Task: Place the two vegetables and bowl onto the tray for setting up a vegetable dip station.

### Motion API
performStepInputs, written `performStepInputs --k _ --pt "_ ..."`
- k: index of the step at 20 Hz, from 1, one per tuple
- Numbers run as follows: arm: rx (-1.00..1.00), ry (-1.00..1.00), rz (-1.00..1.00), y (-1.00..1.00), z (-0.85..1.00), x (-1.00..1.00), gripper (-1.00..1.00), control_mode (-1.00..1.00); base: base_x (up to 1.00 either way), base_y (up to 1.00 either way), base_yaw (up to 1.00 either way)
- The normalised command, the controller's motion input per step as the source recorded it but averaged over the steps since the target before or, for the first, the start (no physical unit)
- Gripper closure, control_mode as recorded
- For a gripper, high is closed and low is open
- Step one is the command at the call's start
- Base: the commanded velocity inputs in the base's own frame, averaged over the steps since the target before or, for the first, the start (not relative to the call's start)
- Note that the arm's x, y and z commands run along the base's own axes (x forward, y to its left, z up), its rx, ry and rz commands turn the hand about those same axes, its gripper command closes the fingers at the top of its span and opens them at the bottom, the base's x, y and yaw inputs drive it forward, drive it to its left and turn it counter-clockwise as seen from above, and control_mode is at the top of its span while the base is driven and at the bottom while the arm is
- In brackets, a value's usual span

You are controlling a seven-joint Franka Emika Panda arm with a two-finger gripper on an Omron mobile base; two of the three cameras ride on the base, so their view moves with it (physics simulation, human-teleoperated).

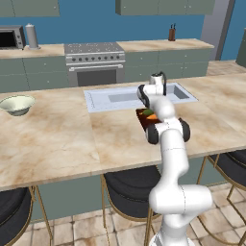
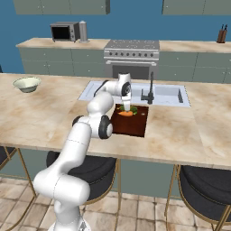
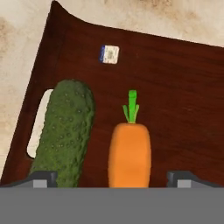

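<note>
Carrot (image 3: 129,153) and cucumber (image 3: 64,131) lie on tray (image 3: 175,96); end effector (image 3: 111,179) spread, empty; bowl (image 1: 17,104) far left, likely next.

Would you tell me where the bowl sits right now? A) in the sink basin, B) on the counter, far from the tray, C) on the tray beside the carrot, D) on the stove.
B: the bowl stands on the counter far to the side, while the tray carries just the carrot and cucumber.

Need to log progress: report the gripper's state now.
Gripper: open, holding nothing, poised over the carrot lying beside the cucumber on the tray.
</note>
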Motion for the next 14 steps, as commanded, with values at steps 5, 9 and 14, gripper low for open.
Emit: performStepInputs --k 5,9,14 --pt "0.0 0.0 0.13 0.0 0.14 -0.42 -1.0 -1.0 0.0 0.0 0.0" --pt "0.0 0.0 0.16 0.0 0.17 -0.71 -1.0 -1.0 0.0 0.0 0.0" --pt "0.0 -0.01 0.15 0.05 0.02 -1.0 -1.0 -1.0 0.0 0.0 0.0"
